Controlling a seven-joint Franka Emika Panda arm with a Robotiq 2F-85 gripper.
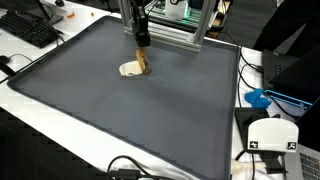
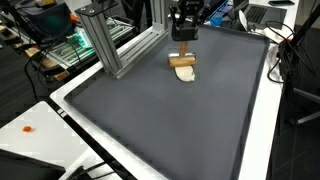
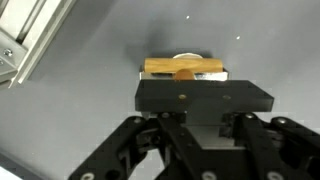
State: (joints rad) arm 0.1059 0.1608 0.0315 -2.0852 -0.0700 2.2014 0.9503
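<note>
**Tool clamped on a wooden roller at the far end of the mat**

From the wrist camera I look straight down past my tool. Its jaws are about half open, holding the handle of a wooden roller, which lies crosswise below the fingertips. A sliver of something pale shows just behind the roller in that view.

In both exterior views the tool comes down vertically and the wooden roller sits right under it, low over the mat. I cannot tell whether the roller rests on the mat or is lifted slightly clear of it. A pale, flat, rounded piece lies on the mat beside the roller and looks to be touching it.

Both things are on a large dark grey mat that covers most of the white bench. They sit toward the end of the mat where the arm stands, well away from the mat's other edges.

Just beyond the tool stands an aluminium frame at the mat's edge.

Farther out, off the mat, a blue object lies on the bench near a white box with a black-and-white marker on its face. Black cables trail along the bench edge. A black keyboard sits at a far corner. In an exterior view a small orange speck lies on the white bench surface, well apart from the roller.
</note>
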